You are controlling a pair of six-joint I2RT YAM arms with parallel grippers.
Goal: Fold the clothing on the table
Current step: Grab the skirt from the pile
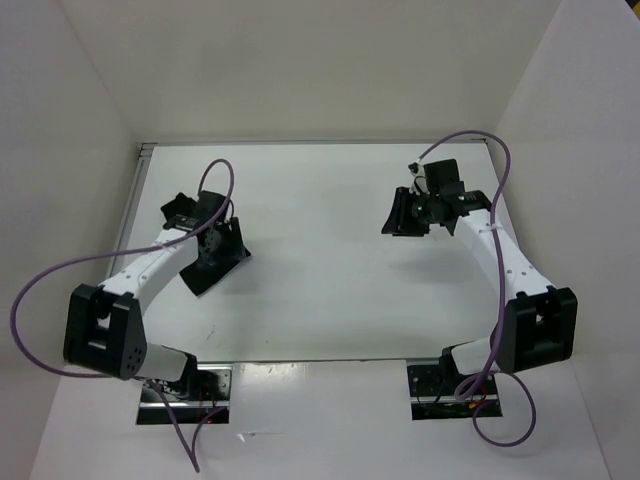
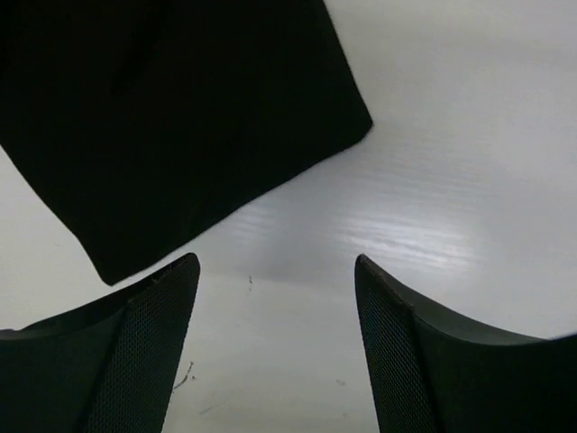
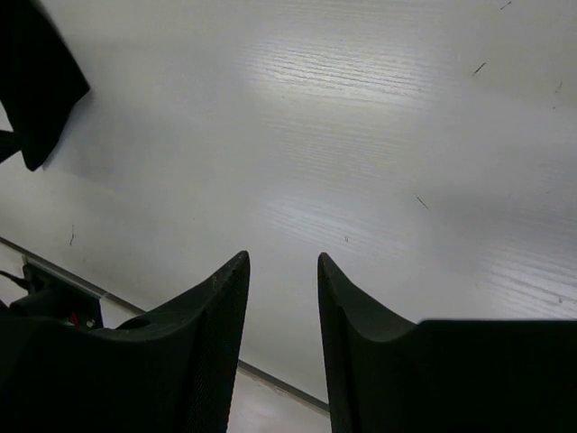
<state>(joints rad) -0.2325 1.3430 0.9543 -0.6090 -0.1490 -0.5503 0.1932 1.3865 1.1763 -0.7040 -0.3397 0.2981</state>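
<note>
Left end effector (image 2: 275, 271) jaws spread wide, right end effector (image 3: 282, 263) jaws narrowly parted

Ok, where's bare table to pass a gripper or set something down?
Widest bare patch: the middle of the table, between the left gripper and the right gripper, back to the far edge. Also the near strip along its front edge. Crowded only at left, where the clothing lies by that gripper.

Nothing legible: no lettering, labels, brands, numbers or signs on the clothing (image 2: 180, 117) or tabletop (image 2: 469, 162).
</note>
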